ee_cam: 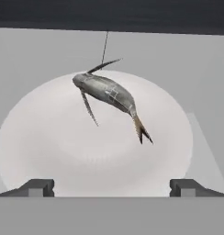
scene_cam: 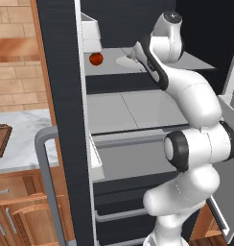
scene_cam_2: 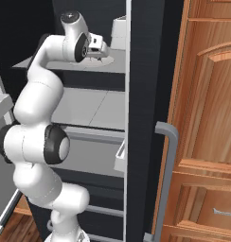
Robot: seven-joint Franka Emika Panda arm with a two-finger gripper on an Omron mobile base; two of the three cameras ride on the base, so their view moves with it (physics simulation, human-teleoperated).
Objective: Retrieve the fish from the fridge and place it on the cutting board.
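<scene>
I see my gripper (ee_cam: pixel 112 187) spread wide, holding nothing, fingertips (ee_cam: pixel 38 187) at the near rim of the plate (ee_cam: pixel 49 151). The fish (ee_cam: pixel 107 94) lies on that white plate just ahead, between the fingers' line, head left and tail right (hand view, so tilted). The plate sits on a grey shelf (scene_cam: pixel 195 61) inside the open fridge (scene_cam: pixel 66 96). A red fruit (scene_cam: pixel 95 58) rests further left on the same shelf. The cutting board (scene_cam: pixel 0 139) is on the counter (scene_cam: pixel 23 139), well apart.
</scene>
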